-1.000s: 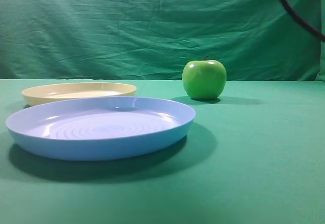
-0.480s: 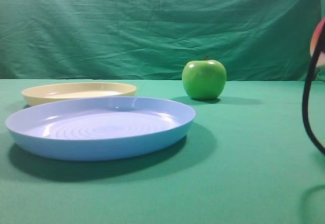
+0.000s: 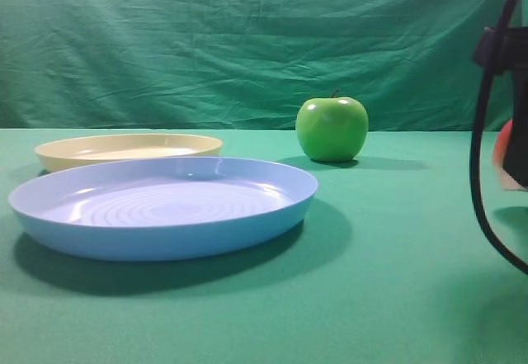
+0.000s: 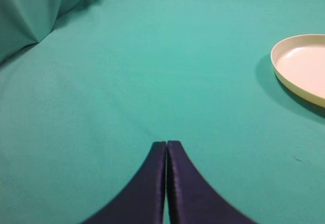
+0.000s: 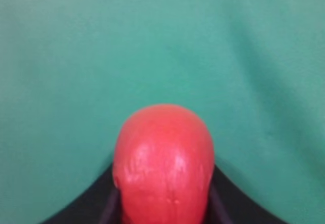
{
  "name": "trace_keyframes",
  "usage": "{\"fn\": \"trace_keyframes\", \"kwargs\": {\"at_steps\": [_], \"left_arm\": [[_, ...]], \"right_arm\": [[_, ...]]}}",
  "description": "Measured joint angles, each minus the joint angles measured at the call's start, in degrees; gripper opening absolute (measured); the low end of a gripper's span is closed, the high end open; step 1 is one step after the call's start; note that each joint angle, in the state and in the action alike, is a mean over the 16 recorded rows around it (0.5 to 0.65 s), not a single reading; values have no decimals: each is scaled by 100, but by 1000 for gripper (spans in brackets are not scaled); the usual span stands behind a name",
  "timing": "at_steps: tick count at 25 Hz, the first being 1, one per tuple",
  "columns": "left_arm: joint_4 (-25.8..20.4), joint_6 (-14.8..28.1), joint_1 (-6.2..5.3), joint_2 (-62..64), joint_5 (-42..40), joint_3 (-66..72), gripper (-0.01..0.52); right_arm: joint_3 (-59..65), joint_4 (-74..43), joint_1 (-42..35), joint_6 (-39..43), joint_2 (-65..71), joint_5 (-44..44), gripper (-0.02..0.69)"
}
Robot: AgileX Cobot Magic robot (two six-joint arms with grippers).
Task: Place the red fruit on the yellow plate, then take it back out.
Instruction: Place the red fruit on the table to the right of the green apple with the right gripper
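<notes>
- The right gripper sits at the table's right edge, its jaws on either side of the red fruit; whether they clamp it cannot be told.
- The left gripper, jaws together, hovers over bare cloth near the yellow plate.

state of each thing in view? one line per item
red fruit: between the right gripper's jaws, over bare cloth; grip unclear
yellow plate: empty, flat on the table
blue plate: empty, in front of the yellow plate
green apple: upright on the table, untouched
left gripper: jaws shut, empty
</notes>
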Motion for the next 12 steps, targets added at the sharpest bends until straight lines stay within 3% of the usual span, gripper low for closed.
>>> {"fn": "trace_keyframes", "kwargs": {"at_steps": [3, 6, 12], "left_arm": [[0, 0, 0, 0, 0, 0, 0], [0, 0, 0, 0, 0, 0, 0], [0, 0, 0, 0, 0, 0, 0]], "right_arm": [[-263, 0, -11, 12, -86, 423, 607], [-594, 0, -12, 14, -285, 924, 594], [-1253, 10, -13, 10, -1083, 1941, 425]]}}
